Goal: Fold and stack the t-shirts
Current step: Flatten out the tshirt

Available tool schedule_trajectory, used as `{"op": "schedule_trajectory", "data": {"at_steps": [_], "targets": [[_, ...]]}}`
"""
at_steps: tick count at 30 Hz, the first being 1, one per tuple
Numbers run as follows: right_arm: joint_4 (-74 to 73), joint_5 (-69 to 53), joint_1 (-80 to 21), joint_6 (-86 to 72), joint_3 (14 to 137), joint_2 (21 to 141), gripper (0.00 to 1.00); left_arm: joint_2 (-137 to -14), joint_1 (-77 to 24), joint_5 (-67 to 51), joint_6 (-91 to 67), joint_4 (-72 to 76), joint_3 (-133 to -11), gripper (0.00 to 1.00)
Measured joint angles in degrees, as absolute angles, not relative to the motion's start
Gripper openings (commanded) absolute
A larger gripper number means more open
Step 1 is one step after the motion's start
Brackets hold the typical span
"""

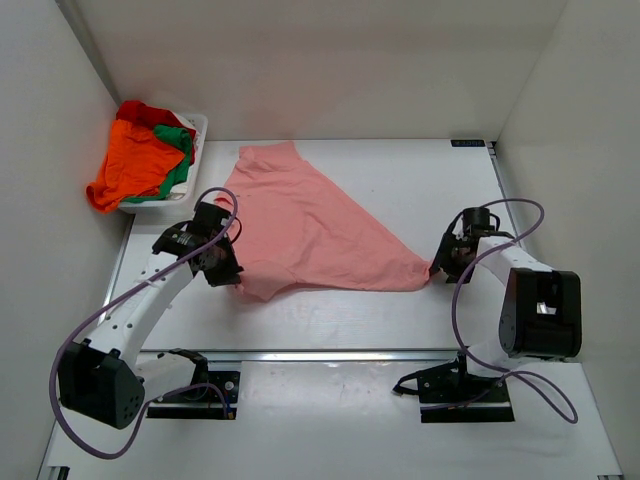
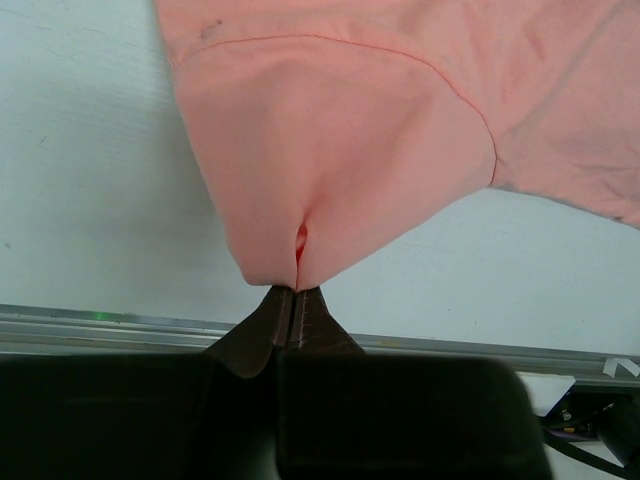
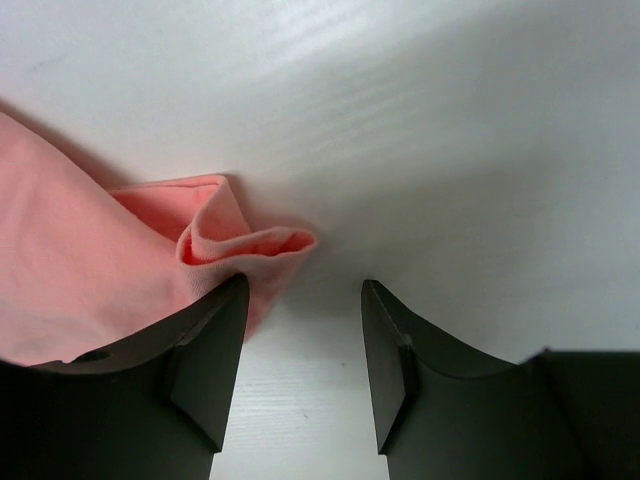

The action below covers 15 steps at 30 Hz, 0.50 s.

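Progress: early. No finished, folded shirt shows anywhere on the table (image 1: 400, 320), and there is no stack.

The salmon pink t-shirt (image 1: 320, 225) is the one being worked. It lies spread across the middle of the top view in a rough triangle. One point is at upper centre, one at lower left by the left gripper (image 1: 232, 275), and one at centre right by the right gripper (image 1: 440, 262). Judged from that outline, it is doubled over on a diagonal and is not yet a neat rectangle. It needs squaring and further folds.

The orange t-shirt (image 1: 135, 165), green t-shirt (image 1: 180, 150) and red t-shirt (image 1: 145, 112) sit heaped in the white basket (image 1: 198, 128) at upper left. The orange one spills over the rim. All three remain to be folded.

Left jaws: clenched on the pink cloth. In the left wrist view the fingertips meet with no gap. A puckered, rounded fold of shirt rises out of the pinch at the frame's lower centre, and a hem seam runs across the cloth above it.

Right jaws: released and partly open. In the right wrist view a rolled corner of the shirt lies on the table at centre left. It is against the left-hand finger and partly hidden behind it. The gap between the fingers shows mostly bare table. Nothing is gripped, and whether the finger presses the cloth cannot be told.
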State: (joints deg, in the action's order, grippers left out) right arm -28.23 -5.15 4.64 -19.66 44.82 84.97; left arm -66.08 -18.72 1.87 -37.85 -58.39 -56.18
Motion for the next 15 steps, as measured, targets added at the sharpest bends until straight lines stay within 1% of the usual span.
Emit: {"op": "schedule_trajectory", "data": {"at_steps": [6,13,15], "targets": [[-24.3,-6.2,4.3,-18.8,45.3,86.0,0.46,-65.9,-18.7,1.5,-37.6,-58.4,-55.8,0.00],[-15.6,-10.2,6.3,-21.5,39.4,82.0,0.49,-65.1,-18.5,1.2,-37.5,-58.4,-55.2,0.00],[-13.3,-11.8,7.5,-22.7,38.3,81.6,0.47,-65.0,-18.5,1.1,-37.5,-58.5,-55.0,0.00]]}}
